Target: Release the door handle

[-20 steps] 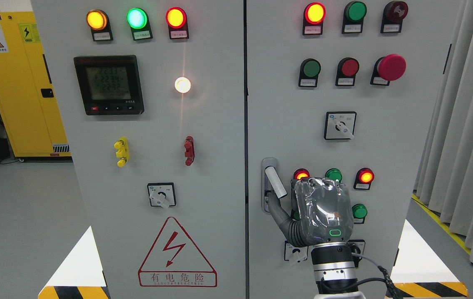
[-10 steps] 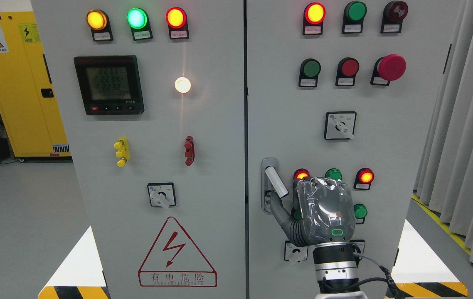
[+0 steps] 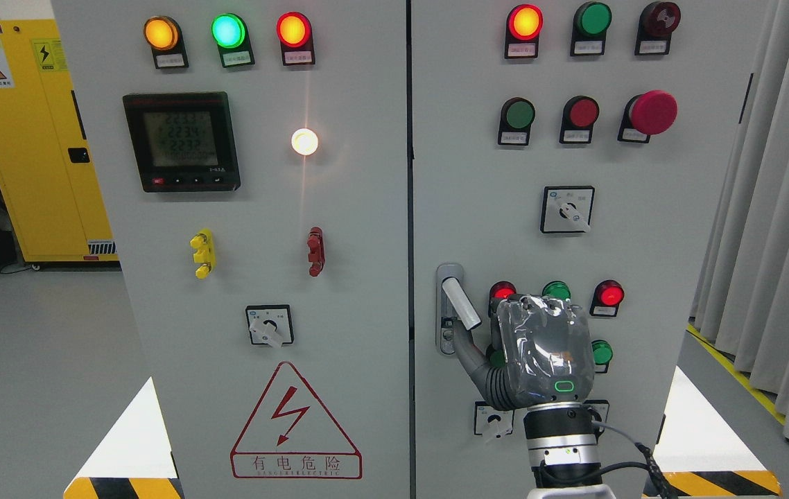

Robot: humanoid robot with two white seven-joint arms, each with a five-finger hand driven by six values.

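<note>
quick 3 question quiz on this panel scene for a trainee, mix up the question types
1. True or false: the robot's right hand is wrapped around the silver door handle.
2. Which cabinet door carries the black digital meter? A) left door B) right door C) the yellow cabinet
3. Fill in: the large red mushroom button sits on the ____ door.

Key:
1. False. Only its thumb reaches toward the lower end of the handle; the rest of the hand is to the handle's right.
2. A
3. right
</note>
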